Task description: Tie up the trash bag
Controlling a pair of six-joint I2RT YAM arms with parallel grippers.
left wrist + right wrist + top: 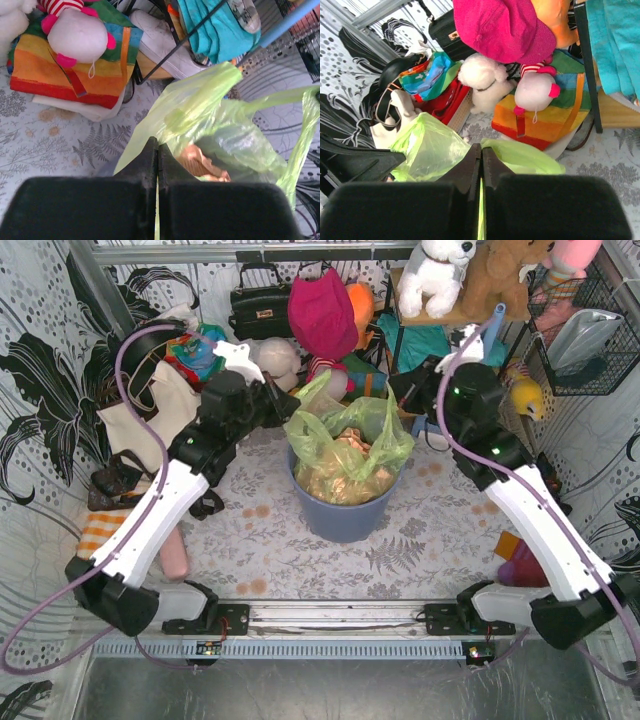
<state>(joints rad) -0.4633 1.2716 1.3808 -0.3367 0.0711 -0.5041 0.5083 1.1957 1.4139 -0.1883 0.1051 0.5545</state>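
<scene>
The trash bag [345,440], thin lime-green film with brown crumpled scraps showing through, sits in a blue-grey round bin [340,515] at the table's middle. My left gripper [282,400] is at the bag's upper left edge. In the left wrist view it [158,146] is shut, with a sliver of green film between its fingers and the bag [215,120] spreading beyond. My right gripper [408,392] is at the bag's upper right edge. In the right wrist view it [481,150] is also shut on green film, with the bag [430,145] on both sides of it.
A white tote bag [150,410] stands behind the left arm. A black handbag [258,308], a pink hat [322,312] and plush toys [435,275] crowd the back. A rainbow cloth [55,70] lies behind the bin. A wire basket [590,330] hangs at right.
</scene>
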